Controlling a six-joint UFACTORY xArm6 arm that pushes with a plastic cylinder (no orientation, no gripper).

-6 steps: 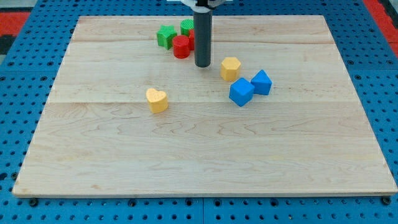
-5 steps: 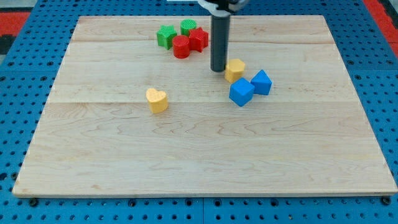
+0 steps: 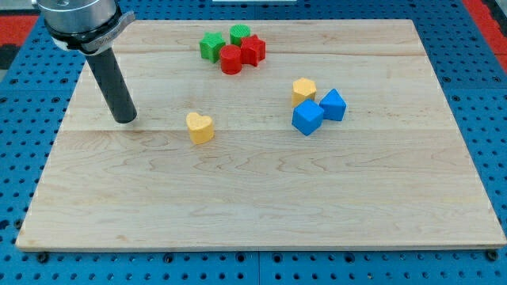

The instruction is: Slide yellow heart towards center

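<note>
At the view's left, standing with my tip (image 3: 124, 120) on the wooden board (image 3: 238, 198), near its left edge. Carrying no claw at all, only a bare dark rod, so gripping nothing and touching no block. Leaving an open gap to the right, toward the yellow heart (image 3: 200, 127).

Further right, finding that yellow heart lying alone, left of the board's middle and near the tip's own line, perhaps a little lower. Judging the place as good for a push to the right.

Toward the view's top, seeing a tight group: green block (image 3: 211, 46), second green block (image 3: 240, 34), red cylinder (image 3: 230, 59) and red star-like block (image 3: 253, 49). Right of the middle, seeing a yellow hexagon (image 3: 303, 90) just beside a blue cube and a blue triangle.

Risking this: meeting the heart on its upper side instead of squarely, and so turning it or sending it toward the view's bottom. Risking also a too long push, carrying the heart past the middle and into the blue cube and triangle.
</note>
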